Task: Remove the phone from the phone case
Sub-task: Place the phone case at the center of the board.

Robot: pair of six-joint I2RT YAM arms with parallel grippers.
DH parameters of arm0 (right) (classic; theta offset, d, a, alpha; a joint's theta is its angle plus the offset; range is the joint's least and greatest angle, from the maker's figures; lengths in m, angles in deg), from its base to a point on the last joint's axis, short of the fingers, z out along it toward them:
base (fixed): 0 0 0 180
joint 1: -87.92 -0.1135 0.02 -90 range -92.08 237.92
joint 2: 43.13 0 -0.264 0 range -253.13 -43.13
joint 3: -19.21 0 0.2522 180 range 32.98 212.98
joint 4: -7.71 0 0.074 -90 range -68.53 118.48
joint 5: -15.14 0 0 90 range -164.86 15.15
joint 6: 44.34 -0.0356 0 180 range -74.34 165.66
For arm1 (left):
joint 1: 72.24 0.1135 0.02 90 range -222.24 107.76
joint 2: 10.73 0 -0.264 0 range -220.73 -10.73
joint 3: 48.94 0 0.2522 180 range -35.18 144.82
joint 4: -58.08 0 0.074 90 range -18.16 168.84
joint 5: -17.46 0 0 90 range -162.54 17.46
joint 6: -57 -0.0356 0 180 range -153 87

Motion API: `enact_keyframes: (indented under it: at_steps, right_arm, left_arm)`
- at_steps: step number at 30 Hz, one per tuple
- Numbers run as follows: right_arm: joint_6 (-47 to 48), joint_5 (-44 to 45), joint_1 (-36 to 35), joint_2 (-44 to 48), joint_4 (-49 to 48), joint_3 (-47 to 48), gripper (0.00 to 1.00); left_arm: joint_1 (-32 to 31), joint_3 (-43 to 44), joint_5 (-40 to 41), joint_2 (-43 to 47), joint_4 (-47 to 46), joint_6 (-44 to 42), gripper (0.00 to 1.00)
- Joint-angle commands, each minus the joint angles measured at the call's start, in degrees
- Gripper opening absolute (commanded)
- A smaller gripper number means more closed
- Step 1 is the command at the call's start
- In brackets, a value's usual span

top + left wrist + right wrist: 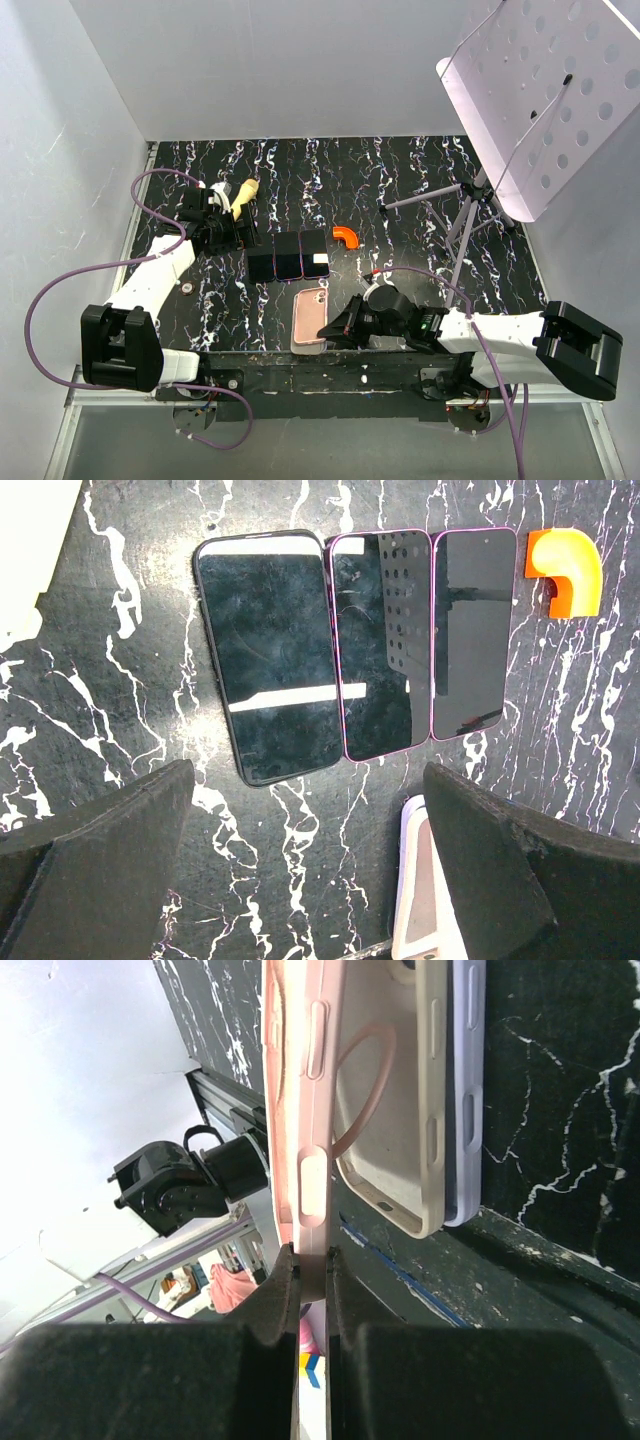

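Note:
The pink phone case (308,318) lies near the table's front edge. My right gripper (330,333) is shut on its near long side. In the right wrist view the jaws (312,1260) pinch the side of the pink case, above a separate beige case. A lavender phone (467,1080) case shows under the beige case, lying against the table. My left gripper (230,235) is at the back left, open and holding nothing (308,780). The case's corner (415,900) shows beside its right finger.
Three dark phones (288,256) lie face up in a row (380,640) mid-table. An orange elbow piece (345,236) (567,570) sits to their right. A white perforated stand on a tripod (545,90) is at back right. A cream object (245,192) lies behind the left gripper.

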Motion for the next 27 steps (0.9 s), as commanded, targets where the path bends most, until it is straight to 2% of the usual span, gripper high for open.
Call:
enact_keyframes:
  at_steps: [1,15,22,27]
  right_arm:
    - [-1.5,-1.5,-0.3,-1.0,-5.5,2.6,0.01]
    - [-3.4,-3.6,-0.3,-3.8,-8.0,1.8,0.01]
    - [-4.5,-4.1,0.2,-4.1,-8.0,0.6,0.16]
    - [-5.3,-4.1,0.3,-3.8,-7.0,0.1,0.16]
  left_arm:
    - [-0.3,-0.4,-0.5,2.8,-1.0,-0.7,0.98]
    - [-0.3,-0.5,-0.9,2.3,-1.1,-0.6,0.98]
    - [-0.3,-0.4,-1.2,2.0,-1.1,-0.5,0.98]
    - [-0.3,-0.5,-1.3,2.0,-1.1,-0.5,0.98]
